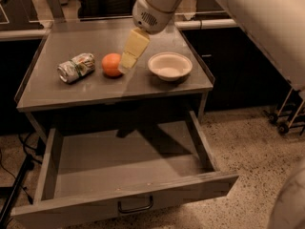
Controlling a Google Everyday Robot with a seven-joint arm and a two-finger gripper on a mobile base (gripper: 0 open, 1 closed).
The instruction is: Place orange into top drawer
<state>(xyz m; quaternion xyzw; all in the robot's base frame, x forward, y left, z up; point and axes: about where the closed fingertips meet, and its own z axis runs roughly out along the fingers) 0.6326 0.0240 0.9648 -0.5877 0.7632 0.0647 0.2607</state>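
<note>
Currently top drawer (125, 163) open; orange (111, 64) on tabletop (71, 88), tool (127, 61) just beside it.

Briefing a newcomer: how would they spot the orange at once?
On the grey cabinet top above the open top drawer, three things line up. The orange is the middle one, beside the gripper: round and bright, unlike the crushed can and white bowl.

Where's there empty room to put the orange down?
The top drawer is bare between all its walls. On the table, strips lie free behind and before the things. Crowded: the middle row, can, orange, gripper beside it, bowl.
</note>
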